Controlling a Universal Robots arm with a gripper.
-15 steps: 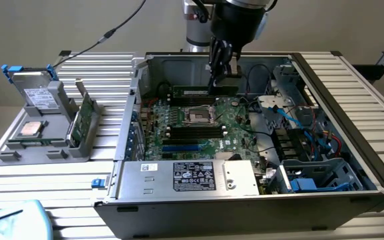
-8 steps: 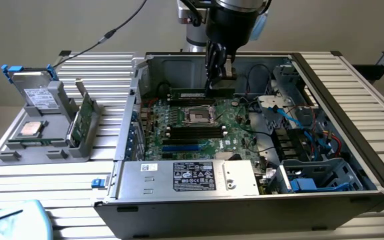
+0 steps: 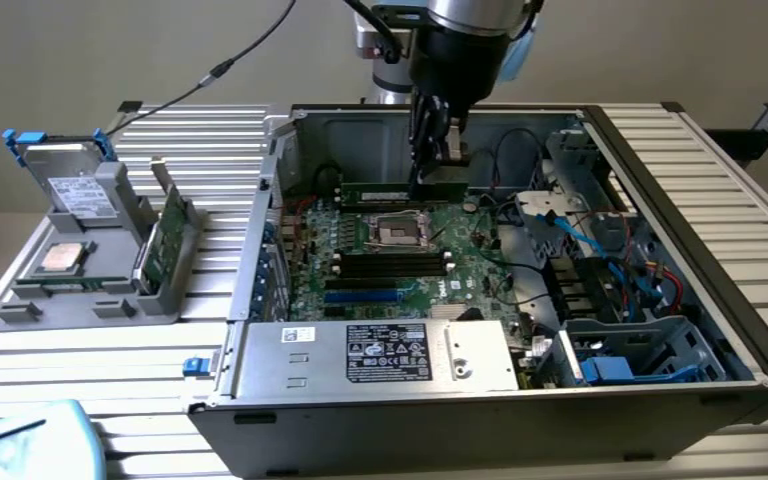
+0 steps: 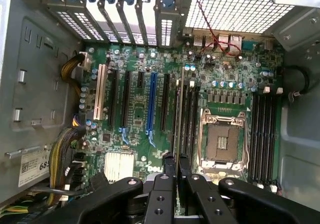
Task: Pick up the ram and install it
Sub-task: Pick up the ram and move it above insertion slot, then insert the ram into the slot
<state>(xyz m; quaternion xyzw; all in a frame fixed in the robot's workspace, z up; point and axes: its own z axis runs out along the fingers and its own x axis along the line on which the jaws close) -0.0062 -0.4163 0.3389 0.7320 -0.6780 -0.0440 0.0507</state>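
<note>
Closest to me is a silver power box [image 3: 371,355] with a black-and-white sticker; its words are too small to read. Behind it, a green board [image 3: 471,280] lies flat inside the open computer case [image 3: 491,430]. The wrist view shows white letters on the board that spell DELL. In the middle sits a square chip socket [image 3: 398,232], with black slots [image 3: 391,265] at its six o'clock. At its twelve o'clock the gripper [image 3: 435,178] hangs down, its fingers pinched narrow on the ram [image 3: 377,192]. The ram is held level, low over the board's far side. At the case's nine o'clock, a grey tray [image 3: 77,300] holds a silver chip [image 3: 61,258].
</note>
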